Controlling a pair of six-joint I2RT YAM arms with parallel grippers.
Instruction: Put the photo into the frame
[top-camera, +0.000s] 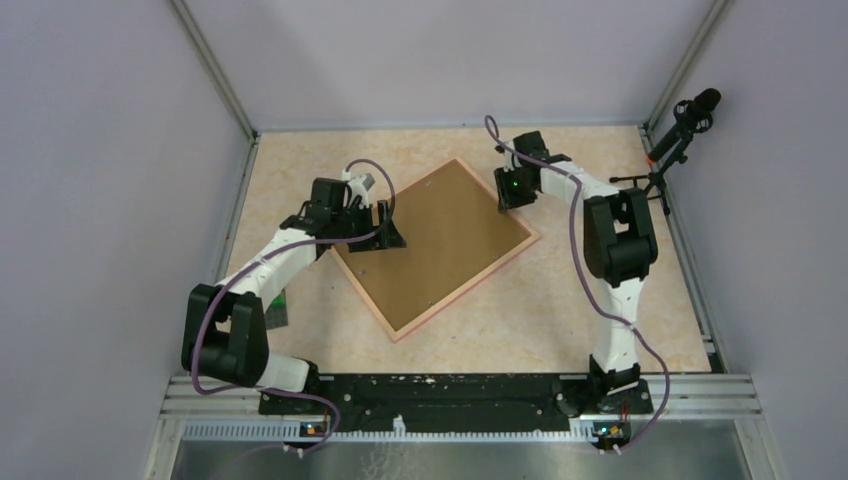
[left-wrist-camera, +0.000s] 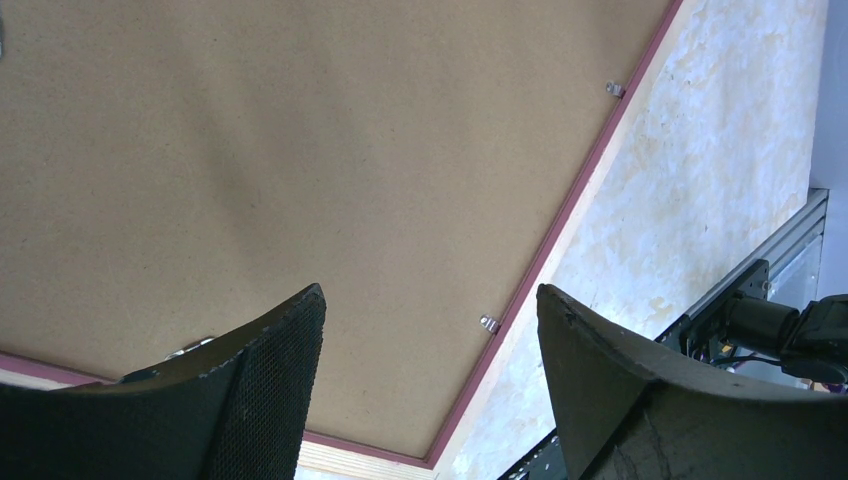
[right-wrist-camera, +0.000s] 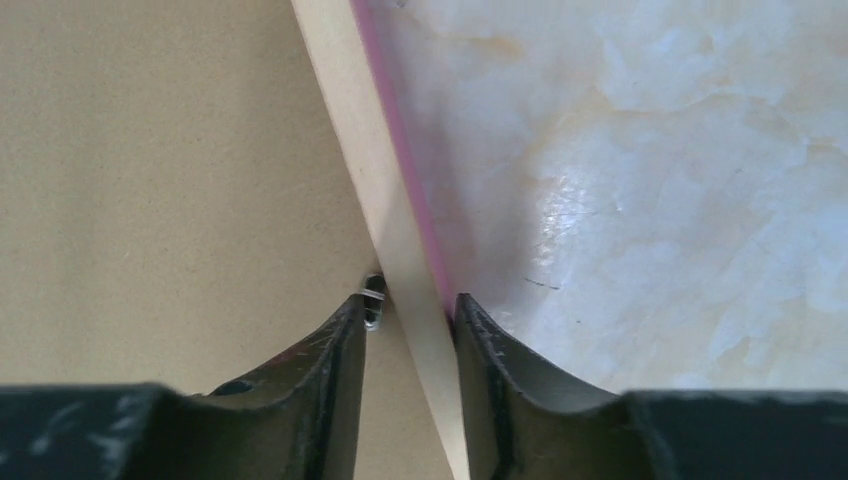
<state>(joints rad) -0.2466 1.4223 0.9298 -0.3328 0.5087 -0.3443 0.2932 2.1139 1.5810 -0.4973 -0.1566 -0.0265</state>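
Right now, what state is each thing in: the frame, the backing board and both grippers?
frame: face down, flat on the table.
backing board: seated inside the frame.
left gripper: open, over the backing board.
right gripper: straddling the frame's rail, grip unclear.

Marbled beige counter, walled on 3 sides by plain lilac panels. Flat at mid-counter and turned diagonally: brown backing board, matte, unmarked. Along 1 edge of it, in the left wrist view, 2 small metal clips. In the far right corner, black microphone on a small tripod. Near left, small dark greenish item, half hidden, not identifiable.
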